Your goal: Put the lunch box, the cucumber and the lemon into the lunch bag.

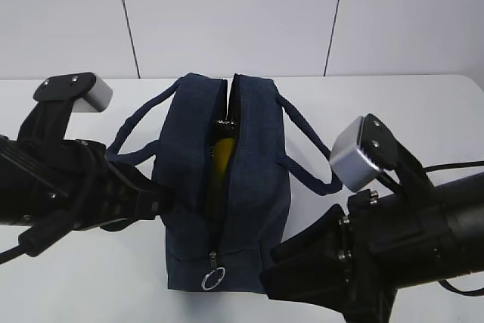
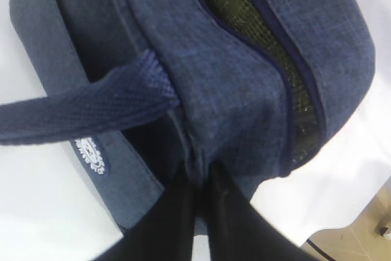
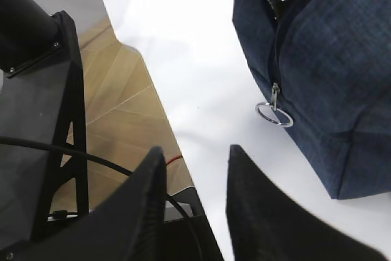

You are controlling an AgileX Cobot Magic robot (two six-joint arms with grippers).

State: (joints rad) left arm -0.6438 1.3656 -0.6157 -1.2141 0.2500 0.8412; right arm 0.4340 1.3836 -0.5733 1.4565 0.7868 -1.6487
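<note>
Pinching the lunch bag [image 1: 227, 179] with my left claw [image 2: 201, 178] right now, both fingers [image 2: 174, 218] clamped on a fold of the navy cloth on the bag's side wall, just under where one strap handle [image 2: 79, 114] is sewn on. My left arm comes in low across the white table [image 1: 423, 111], and in the exterior view the claw tip is tucked against the bag's left side, so it's hard to see there.

The bag sits on the table between my two arms, long axis running away from the camera, zipper gaping open along the top. Through that slit I can see something yellow, the lemon [image 1: 221, 153], down inside the bag near the middle. There's also a dark, netted-looking surface showing inside the opening in my left wrist view; I honestly can't say what that is. Lunch box and cucumber I can't make out in any view.

The metal ring pull [image 1: 214, 279] hangs at the bag's near end, at the bottom of the zipper line.

My right claw [image 3: 195, 203] is off the bag, near that ring end, fingers spread apart with nothing between them, hovering over the table edge next to the bag's near corner.
</note>
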